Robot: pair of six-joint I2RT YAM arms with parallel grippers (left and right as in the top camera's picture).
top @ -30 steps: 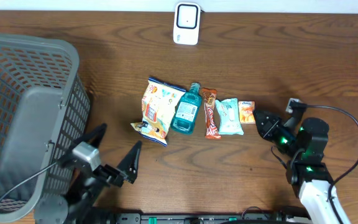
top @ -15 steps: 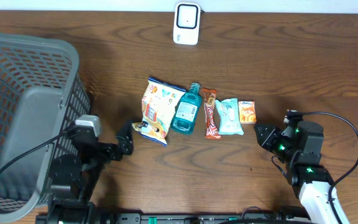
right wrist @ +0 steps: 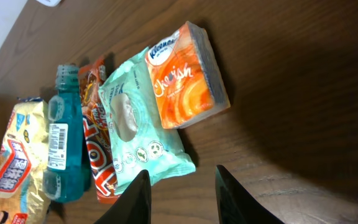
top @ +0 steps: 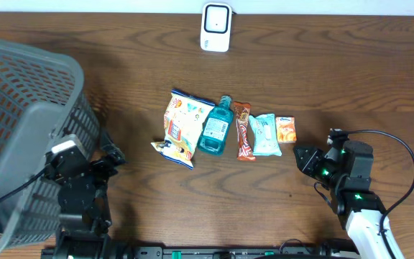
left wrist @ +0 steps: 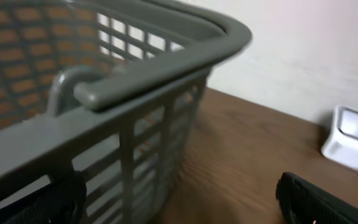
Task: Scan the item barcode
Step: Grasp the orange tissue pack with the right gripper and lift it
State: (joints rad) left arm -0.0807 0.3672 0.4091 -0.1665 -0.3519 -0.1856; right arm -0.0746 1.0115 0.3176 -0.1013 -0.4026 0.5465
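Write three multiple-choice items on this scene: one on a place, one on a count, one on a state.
1. In the row, the tissue pack lies at:
A. the left end
B. the middle
C. the right end

2. Items in the row:
A. three
B. five
C. seven

3. The right gripper is:
A. open and empty
B. gripping an item
C. out of view

Key:
1. C: it ends the row on the right arm's side.
2. B: chips, bottle, candy bar, wipes and tissue pack.
3. A: its fingers stand apart with nothing between them.
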